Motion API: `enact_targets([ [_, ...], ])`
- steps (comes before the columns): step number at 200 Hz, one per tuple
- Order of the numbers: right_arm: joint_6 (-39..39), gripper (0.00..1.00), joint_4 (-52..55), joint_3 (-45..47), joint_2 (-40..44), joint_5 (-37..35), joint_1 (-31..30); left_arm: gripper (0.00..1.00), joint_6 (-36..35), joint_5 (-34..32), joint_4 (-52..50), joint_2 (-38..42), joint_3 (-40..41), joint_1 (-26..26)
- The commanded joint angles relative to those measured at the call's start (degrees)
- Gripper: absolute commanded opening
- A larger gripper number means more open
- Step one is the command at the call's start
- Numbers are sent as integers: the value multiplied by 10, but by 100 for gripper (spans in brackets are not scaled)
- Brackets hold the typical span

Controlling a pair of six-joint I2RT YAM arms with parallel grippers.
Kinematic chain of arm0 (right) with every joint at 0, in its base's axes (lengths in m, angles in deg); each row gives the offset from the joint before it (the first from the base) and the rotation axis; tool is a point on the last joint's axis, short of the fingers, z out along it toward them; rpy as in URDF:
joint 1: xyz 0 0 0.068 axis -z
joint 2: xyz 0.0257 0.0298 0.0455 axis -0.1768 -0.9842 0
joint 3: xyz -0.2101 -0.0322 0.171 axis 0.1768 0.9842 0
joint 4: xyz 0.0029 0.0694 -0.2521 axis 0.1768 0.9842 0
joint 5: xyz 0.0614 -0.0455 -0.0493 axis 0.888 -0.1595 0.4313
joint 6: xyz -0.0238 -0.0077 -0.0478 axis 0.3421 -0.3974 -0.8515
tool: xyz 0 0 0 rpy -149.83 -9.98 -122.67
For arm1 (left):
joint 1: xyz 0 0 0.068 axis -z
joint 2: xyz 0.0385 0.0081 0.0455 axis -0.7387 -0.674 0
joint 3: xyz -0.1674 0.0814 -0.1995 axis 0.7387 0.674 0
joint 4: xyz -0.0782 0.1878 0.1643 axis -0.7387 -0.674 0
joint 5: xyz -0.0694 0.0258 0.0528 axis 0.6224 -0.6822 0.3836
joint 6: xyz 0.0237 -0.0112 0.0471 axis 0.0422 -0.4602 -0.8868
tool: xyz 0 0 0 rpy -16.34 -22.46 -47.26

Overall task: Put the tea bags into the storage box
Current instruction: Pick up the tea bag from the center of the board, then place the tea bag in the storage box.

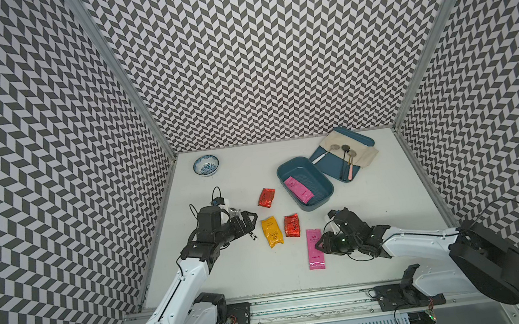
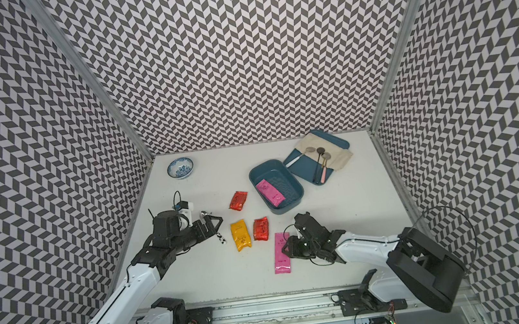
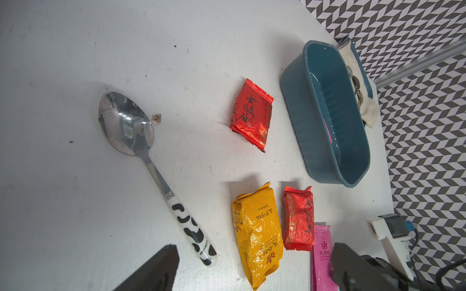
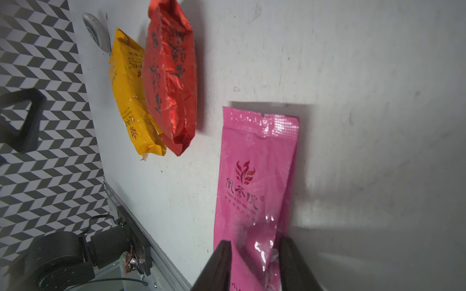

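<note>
**A:** What has the right pincer [image 4: 254, 245] got hold of?

**B:** The loose pink tea bag [image 4: 254, 176]. The pincer is drawn in narrow, with a finger on each long side near the middle of the sachet, and the foil is crinkled between them. The sachet lies flat on the tabletop [image 1: 248, 272], lengthwise toward the front edge and a little right of centre.

**A:** And the left pincer [image 1: 249, 226]?

**B:** Spread wide and holding nothing. It hangs over the cow-patterned spoon [image 3: 126, 121], which lies on the left half of the tabletop.

**A:** Where's the storage box [image 1: 314, 181]?

**B:** Right of centre, toward the far edge, set at an angle. The second pink tea bag [image 1: 298, 191] is already inside, slanted across the ribbed floor.

**A:** The other sachets?

**B:** All out on the tabletop. One red tea bag [image 1: 266, 198] sits just left of the box. The yellow tea bag [image 1: 272, 232] and the other red tea bag [image 1: 292, 225] lie side by side near the middle, close together. Whether they touch, I can't tell. The loose pink one starts just beside that red one.

**A:** Anything else?

**B:** A flat teal tray [image 1: 325, 161] with a cloth and spoons on it sits at the far right corner, up against the box. A blue-and-white bowl [image 1: 206, 165] is at the far left corner.
</note>
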Motion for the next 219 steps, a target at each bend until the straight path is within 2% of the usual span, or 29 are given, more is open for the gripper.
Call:
enact_targets([
  [1, 5, 23, -33, 2, -11, 6, -7, 100, -6, -5, -7, 8, -6, 4],
  [23, 2, 8, -26, -1, -7, 3, -7, 100, -5, -6, -8, 14, -6, 5],
  [45, -6, 1, -15, -2, 9, -2, -7, 100, -5, -6, -7, 16, -6, 5],
  [85, -64, 0, 71, -53, 62, 4, -7, 100, -5, -3, -5, 17, -5, 5],
  [116, -130, 0, 183, -128, 107, -37, -4, 100, -2, 5, 2, 16, 1, 6],
  [136, -174, 0, 213, -189, 107, -64, 7, 100, -1, 10, 4, 5, 1, 6],
  [164, -248, 0, 232, -274, 51, -45, 65, 100, -8, 11, 11, -21, -3, 6],
  [191, -323, 0, 255, -366, -42, 30, 143, 100, -11, 7, 5, -44, -24, 6],
  [219, -394, 0, 283, -460, -152, 82, 193, 100, -15, 5, 5, -56, -42, 5],
])
